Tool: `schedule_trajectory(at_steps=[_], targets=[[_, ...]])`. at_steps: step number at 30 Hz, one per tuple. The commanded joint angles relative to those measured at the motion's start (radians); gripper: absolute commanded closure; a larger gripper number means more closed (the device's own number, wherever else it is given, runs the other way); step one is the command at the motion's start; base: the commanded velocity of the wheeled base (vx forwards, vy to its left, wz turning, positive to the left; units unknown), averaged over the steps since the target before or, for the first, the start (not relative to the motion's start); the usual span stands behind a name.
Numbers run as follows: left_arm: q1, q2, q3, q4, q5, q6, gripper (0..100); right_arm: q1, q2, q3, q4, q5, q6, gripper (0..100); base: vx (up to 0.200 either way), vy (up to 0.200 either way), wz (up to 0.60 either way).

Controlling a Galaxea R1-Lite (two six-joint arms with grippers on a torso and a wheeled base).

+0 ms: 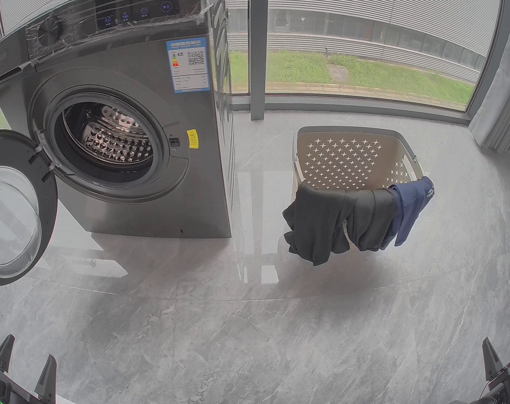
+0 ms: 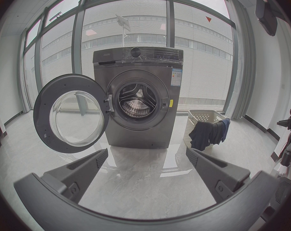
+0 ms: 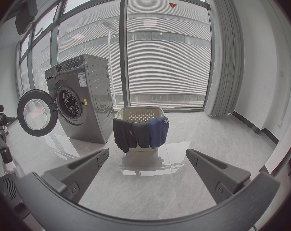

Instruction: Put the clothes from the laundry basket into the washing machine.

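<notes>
The laundry basket (image 1: 344,161) sits right of centre in the head view, with dark clothes (image 1: 322,220) and a blue garment (image 1: 412,203) draped over its near rim. The washing machine (image 1: 199,158) stands at upper left, its door (image 1: 19,209) open. The left gripper (image 1: 26,360) and right gripper (image 1: 503,343) are at the bottom corners, fingers apart and empty.

Left gripper (image 2: 146,151) and right gripper (image 3: 147,151) look identical tbh: matte dark grey plastic, two chunky wedge fingers (image 2: 78,169) tapering to points. Each inner tip has a fine ribbed pad (image 2: 102,158), there's a round recessed screw (image 2: 75,187) near each finger base, and a curved dark band (image 2: 145,220) runs behind them.
</notes>
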Motion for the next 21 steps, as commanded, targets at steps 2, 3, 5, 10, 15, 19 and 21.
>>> schedule_trajectory(at_steps=[2,3,5,10,15,19,21], targets=[[0.000,-0.018,0.018,0.000,0.002,-0.002,0,0.001,0.000,0.015,0.000,0.000,-0.001,0,0.000,-0.200,0.00],[0.000,-0.018,0.018,-0.001,0.002,0.000,0,0.001,0.000,0.015,0.000,0.000,-0.001,0,0.000,0.000,0.00],[0.000,-0.018,0.018,0.000,0.002,0.000,0,0.001,0.000,0.015,0.000,0.000,-0.001,0,0.000,0.000,0.00],[0.000,-0.018,0.018,0.000,0.000,0.000,0,0.001,0.000,0.015,0.000,0.000,-0.001,0,0.000,0.000,0.00],[0.000,-0.018,0.018,0.000,0.000,0.000,0,0.001,0.000,0.015,0.000,0.000,-0.001,0,0.000,-0.160,0.00],[0.000,-0.018,0.018,0.000,0.000,0.000,0,0.001,0.000,0.015,0.000,0.000,-0.001,0,0.000,-0.200,0.00],[0.000,-0.018,0.018,0.000,0.000,0.000,0,0.001,0.000,0.015,0.000,0.000,-0.001,0,0.000,-0.200,0.00]])
